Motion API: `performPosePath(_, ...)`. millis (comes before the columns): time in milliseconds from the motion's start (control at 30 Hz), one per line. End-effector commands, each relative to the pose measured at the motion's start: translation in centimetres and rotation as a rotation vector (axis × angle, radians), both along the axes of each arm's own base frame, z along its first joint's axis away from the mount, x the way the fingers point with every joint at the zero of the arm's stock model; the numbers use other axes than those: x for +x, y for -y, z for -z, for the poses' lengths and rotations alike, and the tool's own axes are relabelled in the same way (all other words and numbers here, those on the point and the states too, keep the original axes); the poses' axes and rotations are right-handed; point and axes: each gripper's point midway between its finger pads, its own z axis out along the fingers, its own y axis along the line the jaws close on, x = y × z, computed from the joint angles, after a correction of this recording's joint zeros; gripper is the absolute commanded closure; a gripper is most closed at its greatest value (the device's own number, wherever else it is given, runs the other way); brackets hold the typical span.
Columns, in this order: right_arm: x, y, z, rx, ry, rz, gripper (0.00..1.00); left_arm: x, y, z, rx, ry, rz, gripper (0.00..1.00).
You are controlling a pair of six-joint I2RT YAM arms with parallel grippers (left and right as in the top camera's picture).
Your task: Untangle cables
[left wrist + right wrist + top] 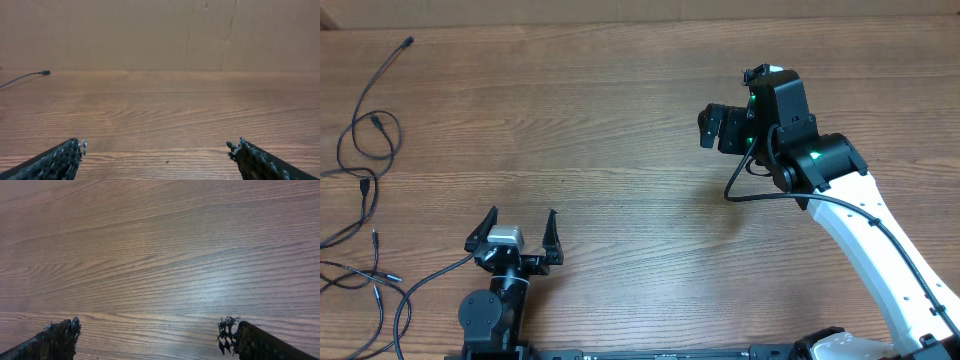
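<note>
Thin black cables [365,150] lie tangled on the wooden table at the far left, looping from the back left corner down to the front left edge. One cable end [44,73] shows in the left wrist view at the far left. My left gripper [514,232] is open and empty near the front edge, right of the cables; its open fingers also show in the left wrist view [157,150]. My right gripper [712,128] is open and empty above the table at the right, far from the cables; the right wrist view [150,330] shows only bare wood between its fingers.
The right arm's own black cable [760,192] hangs in a loop below its wrist. A brown cardboard wall [160,30] stands behind the table's far edge.
</note>
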Motion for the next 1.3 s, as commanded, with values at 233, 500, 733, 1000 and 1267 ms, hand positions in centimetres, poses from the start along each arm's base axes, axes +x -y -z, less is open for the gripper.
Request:
performPosePath(233,0.2,0.2,-1.9,0.008,0.048,0.007,0.00,0.0,-0.4,0.1,-0.020,-0.001,-0.020,0.00)
performPosePath(500,-0.4,0.7,-1.1,-0.017,0.012,0.015,0.00,0.0,-0.4,0.1,-0.020,-0.001,-0.020,0.00)
performPosePath(733,-1.5,1.7,2.4,-0.075,-0.069,0.037,0.00,0.0,-0.4,0.1,-0.020,-0.001,-0.020,0.00)
performPosePath(1000,-2.6,1.9,6.1,-0.051,-0.033,0.030,0.00,0.0,-0.4,0.1,-0.020,-0.001,-0.020,0.01)
performPosePath(1267,-3.9,2.5,6.9,-0.001,0.108,0.042,0.00,0.0,-0.4,0.1,-0.020,-0.001,-0.020,0.00)
